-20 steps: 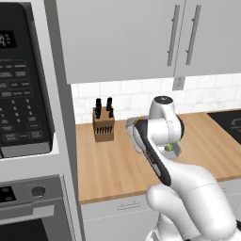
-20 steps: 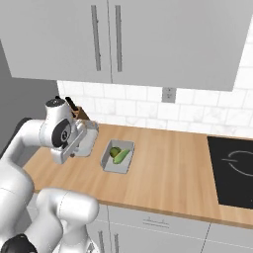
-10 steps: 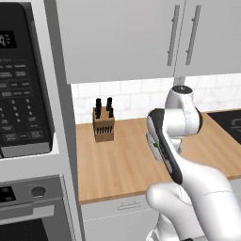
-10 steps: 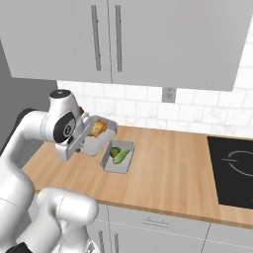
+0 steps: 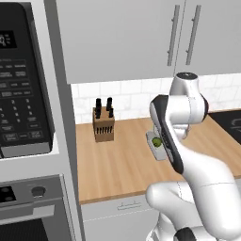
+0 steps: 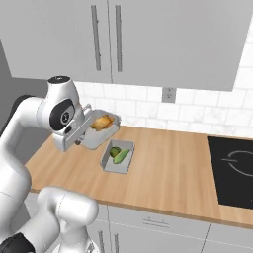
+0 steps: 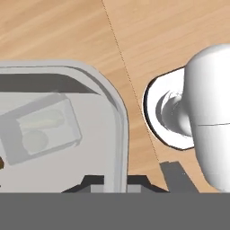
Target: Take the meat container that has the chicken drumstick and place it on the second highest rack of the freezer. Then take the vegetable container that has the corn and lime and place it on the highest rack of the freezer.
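My gripper (image 6: 83, 136) is shut on the near rim of the meat container (image 6: 104, 129), a grey tray held tilted a little above the wooden counter (image 6: 168, 168). The golden chicken drumstick (image 6: 101, 122) lies inside it. In the hand view the tray's rim (image 7: 117, 117) runs between the fingertips of my gripper (image 7: 116, 182). The vegetable container (image 6: 117, 158) rests on the counter just right of and below the held tray, with the dark-green lime (image 6: 114, 151) and the corn (image 6: 122, 156) in it. It also peeks out beside my arm as the vegetable container (image 5: 157, 146). The freezer and its racks are out of view.
A wooden knife block (image 5: 103, 124) stands at the back of the counter near the wall. A black cooktop (image 6: 236, 170) lies at the right. Wall cabinets (image 6: 106, 39) hang above. A microwave (image 5: 23, 80) and oven (image 5: 33, 207) column stands at the left.
My gripper has closed on the meat container's rim and lifted it off the counter, up and toward the vegetable container. The vegetable container has stayed put.
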Robot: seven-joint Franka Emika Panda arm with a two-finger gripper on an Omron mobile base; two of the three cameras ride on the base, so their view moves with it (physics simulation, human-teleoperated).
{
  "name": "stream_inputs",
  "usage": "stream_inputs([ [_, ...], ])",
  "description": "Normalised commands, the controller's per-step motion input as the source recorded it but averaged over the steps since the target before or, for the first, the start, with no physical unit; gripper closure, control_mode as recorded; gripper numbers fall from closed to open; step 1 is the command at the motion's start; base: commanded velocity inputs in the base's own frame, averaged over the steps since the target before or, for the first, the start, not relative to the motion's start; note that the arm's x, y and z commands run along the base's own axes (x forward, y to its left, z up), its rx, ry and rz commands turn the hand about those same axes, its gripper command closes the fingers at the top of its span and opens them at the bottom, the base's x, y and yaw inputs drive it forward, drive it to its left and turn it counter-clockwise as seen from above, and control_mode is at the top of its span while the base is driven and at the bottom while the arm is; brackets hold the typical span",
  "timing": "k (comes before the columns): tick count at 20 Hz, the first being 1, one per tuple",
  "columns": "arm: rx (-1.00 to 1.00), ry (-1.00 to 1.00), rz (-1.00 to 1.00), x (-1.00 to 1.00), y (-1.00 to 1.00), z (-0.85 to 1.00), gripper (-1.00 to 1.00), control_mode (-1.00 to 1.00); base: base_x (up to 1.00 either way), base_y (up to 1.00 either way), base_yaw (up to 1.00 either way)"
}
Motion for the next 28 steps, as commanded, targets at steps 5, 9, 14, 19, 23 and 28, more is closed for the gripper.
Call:
stream_inputs([
  [5, 0.0, 0.01, 0.02, -0.24, -0.18, 0.1, 1.0, -1.0, 0.0, 0.0, 0.0],
  [9, 0.0, 0.0, 0.18, -0.36, -0.29, 0.04, 1.0, -1.0, 0.0, 0.0, 0.0],
  [14, -0.01, 0.0, 0.2, -0.19, -0.16, 0.02, 1.0, -1.0, 0.0, 0.0, 0.0],
  [19, -0.05, -0.01, 0.12, -0.38, 0.16, 0.0, 1.0, -1.0, 0.0, 0.0, 0.0],
  [23, -0.03, -0.08, 0.07, -0.34, 0.3, 0.11, 1.0, -1.0, 0.0, 0.0, 0.0],
  [28, 0.0, -0.05, 0.0, 0.0, 0.0, 0.27, 1.0, -1.0, 0.0, 0.0, 0.0],
])
